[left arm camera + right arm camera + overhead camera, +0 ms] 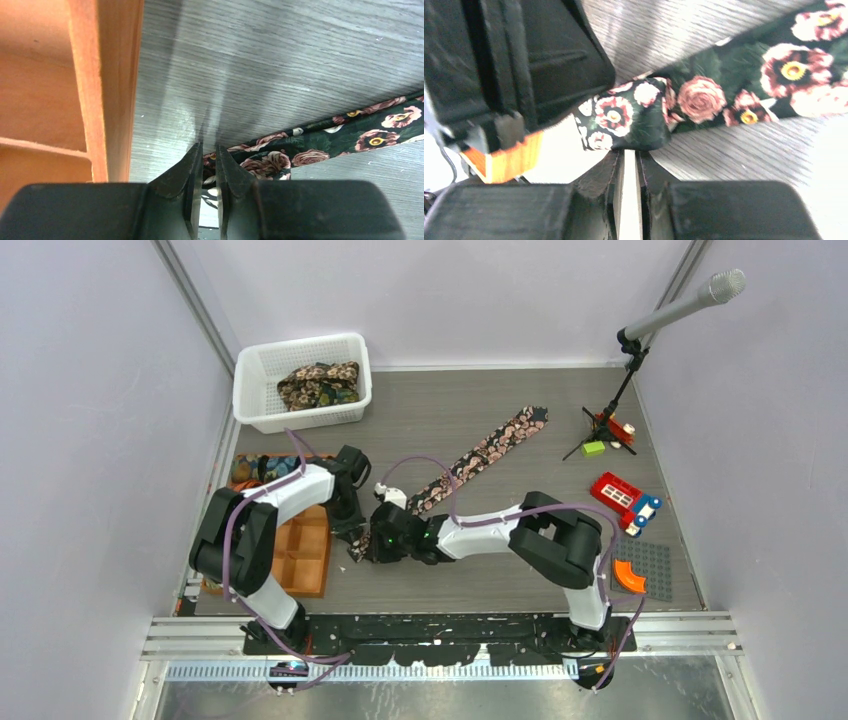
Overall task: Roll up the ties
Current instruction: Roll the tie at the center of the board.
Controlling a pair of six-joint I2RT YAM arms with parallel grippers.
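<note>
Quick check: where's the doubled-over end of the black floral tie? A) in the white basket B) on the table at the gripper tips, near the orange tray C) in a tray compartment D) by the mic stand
B: the black floral tie lies diagonally on the table, its doubled-over end right at the tips of the right gripper, near the orange tray; the white basket holds other ties.

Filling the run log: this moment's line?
black floral fabric tie: near end rolled | left gripper, right gripper: at roll, nearly closed, grip unclear
</note>
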